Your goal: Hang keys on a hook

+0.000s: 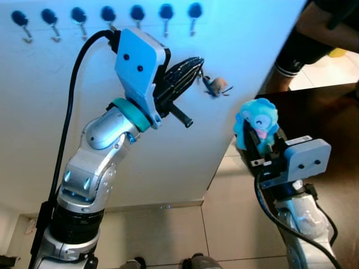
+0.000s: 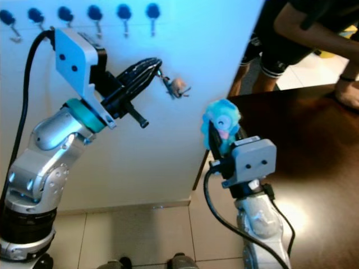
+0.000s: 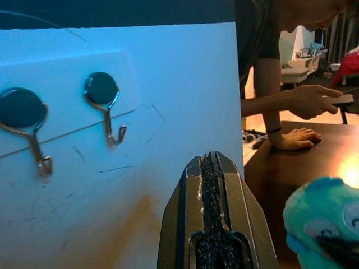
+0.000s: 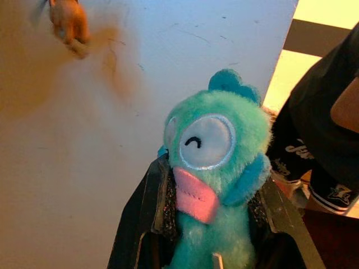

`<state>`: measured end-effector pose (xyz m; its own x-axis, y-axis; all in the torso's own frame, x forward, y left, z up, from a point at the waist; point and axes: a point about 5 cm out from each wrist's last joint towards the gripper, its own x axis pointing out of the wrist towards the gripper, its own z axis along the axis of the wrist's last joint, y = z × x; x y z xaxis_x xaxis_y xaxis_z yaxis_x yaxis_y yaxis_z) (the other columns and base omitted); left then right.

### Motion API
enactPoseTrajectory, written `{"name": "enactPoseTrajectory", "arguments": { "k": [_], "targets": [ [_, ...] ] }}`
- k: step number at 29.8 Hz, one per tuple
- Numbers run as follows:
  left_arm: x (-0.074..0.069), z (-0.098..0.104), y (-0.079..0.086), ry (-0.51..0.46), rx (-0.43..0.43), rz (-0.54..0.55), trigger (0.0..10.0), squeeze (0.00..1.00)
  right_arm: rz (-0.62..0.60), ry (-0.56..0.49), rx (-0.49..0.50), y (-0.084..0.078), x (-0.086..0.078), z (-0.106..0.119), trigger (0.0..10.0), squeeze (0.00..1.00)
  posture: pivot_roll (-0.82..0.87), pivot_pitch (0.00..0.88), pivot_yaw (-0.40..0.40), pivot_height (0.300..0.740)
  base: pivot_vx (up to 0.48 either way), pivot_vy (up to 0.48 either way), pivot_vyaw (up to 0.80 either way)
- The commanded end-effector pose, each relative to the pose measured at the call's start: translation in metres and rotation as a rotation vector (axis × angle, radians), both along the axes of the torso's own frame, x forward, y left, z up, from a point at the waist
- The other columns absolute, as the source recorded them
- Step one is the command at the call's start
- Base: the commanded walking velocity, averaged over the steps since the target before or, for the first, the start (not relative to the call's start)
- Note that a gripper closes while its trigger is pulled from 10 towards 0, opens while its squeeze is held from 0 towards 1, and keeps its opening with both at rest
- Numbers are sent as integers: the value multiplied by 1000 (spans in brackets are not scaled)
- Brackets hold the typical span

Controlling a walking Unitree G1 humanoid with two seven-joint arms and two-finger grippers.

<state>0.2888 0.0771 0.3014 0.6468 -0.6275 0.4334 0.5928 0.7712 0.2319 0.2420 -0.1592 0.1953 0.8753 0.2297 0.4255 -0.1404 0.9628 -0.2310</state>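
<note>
My left gripper (image 1: 196, 63) is raised in front of a white board (image 1: 252, 50), its fingers shut. A small brown charm on a metal key ring (image 1: 216, 86) dangles from its tip, close against the board. A row of several metal hooks on dark round bases (image 1: 165, 17) runs along the board's top, above and left of the charm. Two of the hooks (image 3: 104, 103) appear beyond the shut fingers (image 3: 212, 224). My right gripper (image 1: 261, 143) is lower and to the right, shut on a blue plush toy (image 1: 257, 120) with a pink beak (image 4: 196, 196).
A dark wooden table (image 2: 314, 129) stands to the right of the board. A person (image 2: 303, 28) in dark clothes leans over it, one hand on the tabletop. Pale floor tiles (image 1: 162, 235) lie below the board.
</note>
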Motion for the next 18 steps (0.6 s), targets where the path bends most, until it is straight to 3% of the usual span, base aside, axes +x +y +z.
{"name": "enactPoseTrajectory", "arguments": {
  "k": [1,6,18],
  "targets": [
    [2,-2,5,21,-12,19,10000,0,6,1,7,1,-1,-1,10000,0,-99,80,68,740,0,480,0],
    [3,-2,6,20,-15,23,10000,0,6,2,8,2,-1,-1,10000,0,-99,80,68,740,0,459,0],
    [3,10,14,-34,-81,60,10000,0,9,5,8,2,-2,-2,10000,0,-100,84,70,740,0,0,0]
  ]
}}
